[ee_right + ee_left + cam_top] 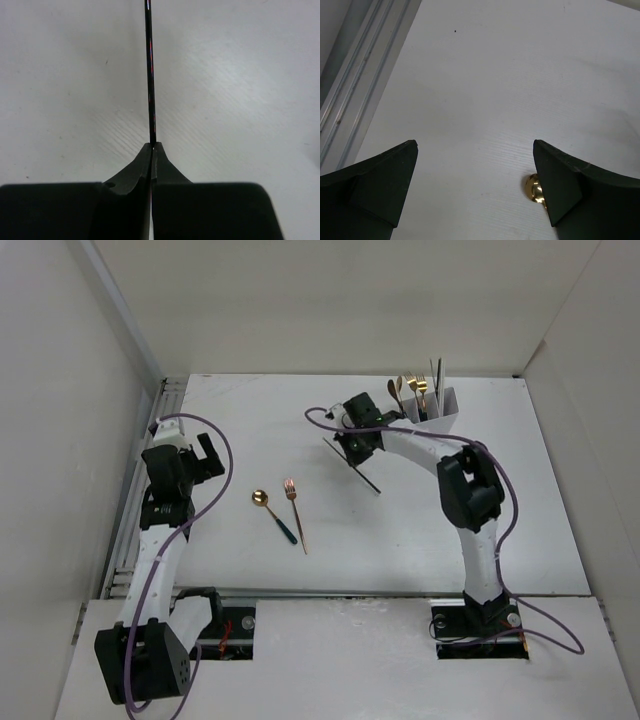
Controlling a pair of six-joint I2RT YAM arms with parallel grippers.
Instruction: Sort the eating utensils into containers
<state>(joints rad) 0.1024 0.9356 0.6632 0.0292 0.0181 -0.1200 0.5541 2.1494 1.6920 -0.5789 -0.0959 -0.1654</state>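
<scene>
Spoon (277, 519): gold bowl, dark teal handle
Fork (297, 518): copper throughout
Chopstick (150, 75): near-black, flecked red and blue
Box (447, 415): plain white
Table (420, 530): white, faint grain
Cables (228, 455): purple

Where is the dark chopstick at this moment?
In the top view the chopstick is pinched in the right gripper, its jaws shut, just left of the white box at the back.
</scene>
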